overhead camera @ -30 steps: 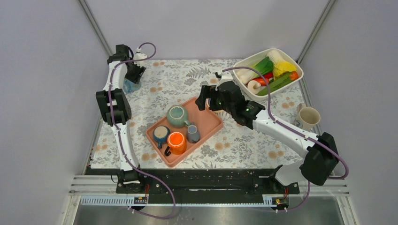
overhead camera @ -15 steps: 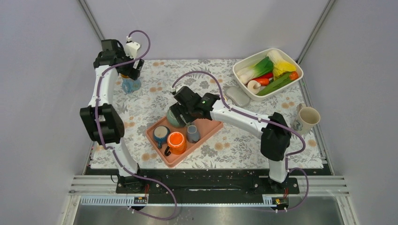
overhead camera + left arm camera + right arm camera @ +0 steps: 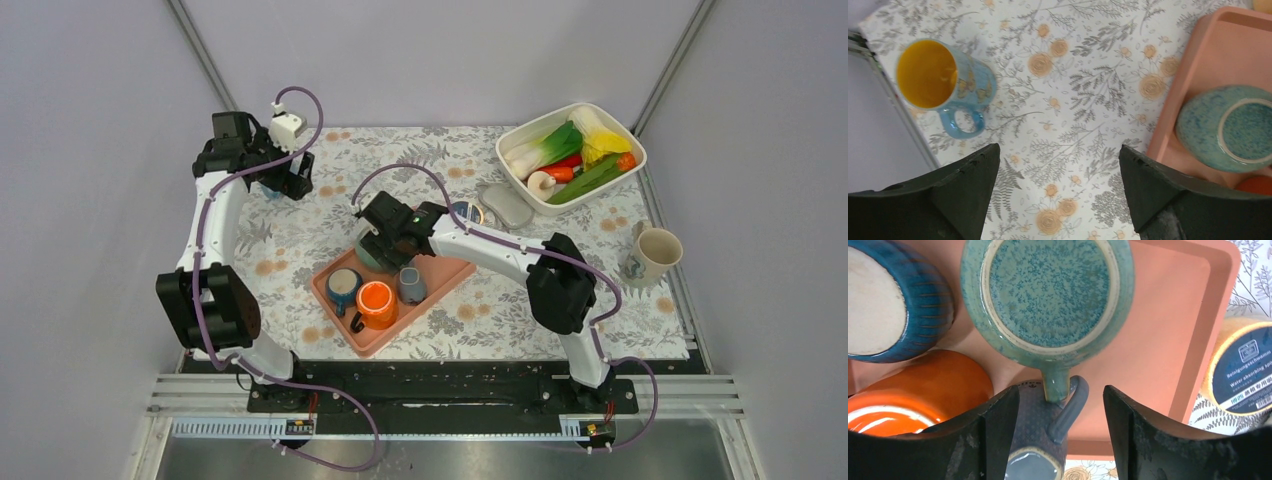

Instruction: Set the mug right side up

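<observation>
A green speckled mug (image 3: 1048, 295) stands upside down on the pink tray (image 3: 1168, 350), base up, its handle pointing at my right gripper. My right gripper (image 3: 1060, 392) is open just above it, its jaws either side of the green handle and of a dark grey mug (image 3: 1040, 440). In the top view the right gripper (image 3: 385, 238) hovers over the green mug (image 3: 372, 255). My left gripper (image 3: 1058, 150) is open and empty above the tablecloth, between an upright light-blue butterfly mug (image 3: 943, 80) and the tray (image 3: 1198, 60). It sits at the back left in the top view (image 3: 295, 183).
The tray also holds a dark blue mug (image 3: 893, 310) and an orange mug (image 3: 923, 395). A round yellow sponge with a blue label (image 3: 1243, 370) lies beside the tray. A white bin of vegetables (image 3: 640, 150), a grey oval object (image 3: 508, 205) and a cream mug (image 3: 657, 250) stand at the right.
My right arm came down and a little left from just behind the tray and settled above the green mug. My left gripper lifted off the light-blue mug and shifted right.
</observation>
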